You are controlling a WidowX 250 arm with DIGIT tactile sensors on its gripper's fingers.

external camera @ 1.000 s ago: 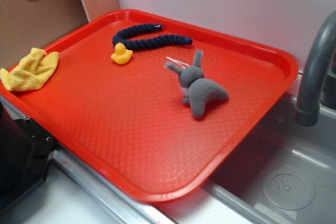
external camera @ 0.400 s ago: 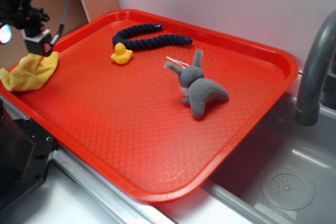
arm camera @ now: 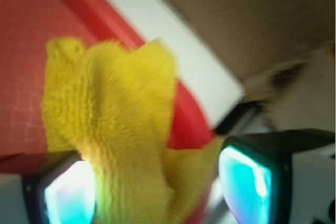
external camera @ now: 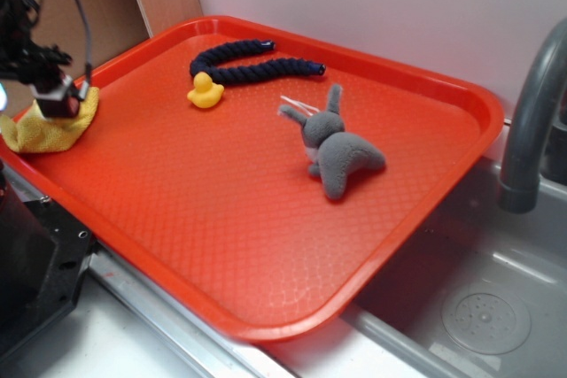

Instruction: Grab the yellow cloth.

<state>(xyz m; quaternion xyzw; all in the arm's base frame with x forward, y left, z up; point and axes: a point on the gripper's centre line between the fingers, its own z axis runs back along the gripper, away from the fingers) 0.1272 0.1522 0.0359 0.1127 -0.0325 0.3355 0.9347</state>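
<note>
Wrist view: the yellow cloth (arm camera: 113, 129) is framed between the spread gripper (arm camera: 157, 192) pads, its long axis running toward 12 o'clock.

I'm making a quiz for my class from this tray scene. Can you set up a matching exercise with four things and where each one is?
Things:
1. yellow cloth
2. rubber duck
3. grey plush toy
4. dark blue rope

Places:
A. near the tray's far rim, curved in a U
B. draped over the tray's left rim, under the gripper
C. right of the tray's middle, lying down
D. just in front of the rope

Pairs: 1-B, 2-D, 3-C, 4-A
</note>
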